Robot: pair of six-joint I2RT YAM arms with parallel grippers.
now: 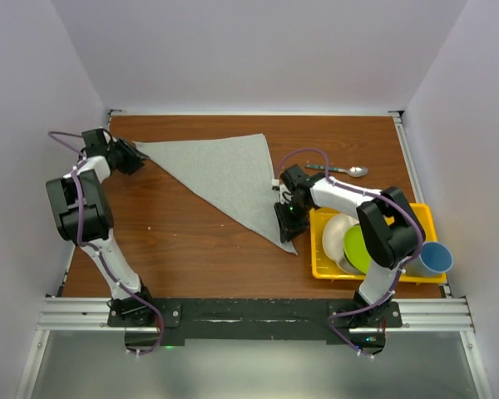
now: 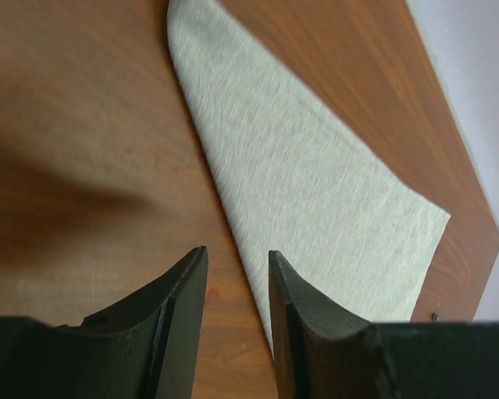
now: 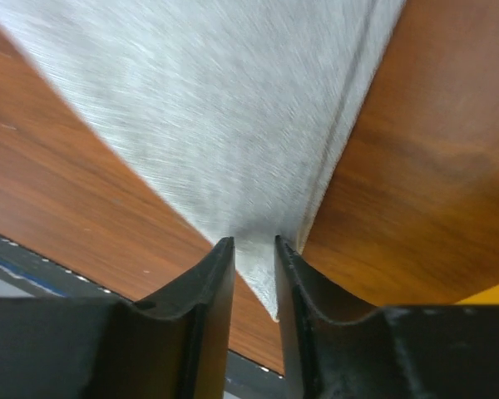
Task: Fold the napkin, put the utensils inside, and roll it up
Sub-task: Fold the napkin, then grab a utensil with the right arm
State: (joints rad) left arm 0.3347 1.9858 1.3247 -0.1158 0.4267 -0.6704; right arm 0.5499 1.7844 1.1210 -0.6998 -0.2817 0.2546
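Probably lab test cell: plain white walls (image 1: pixel 258 50), aluminium rail (image 1: pixel 75 312), wooden table (image 1: pixel 191 249).

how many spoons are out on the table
1. The spoon lies at the far right of the table, just beyond the yellow tray. More could be hidden under the dishes in it.

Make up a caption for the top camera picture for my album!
Left hand and right hand at opposite corners of the triangle-folded grey napkin, spoon lying near the yellow tray.
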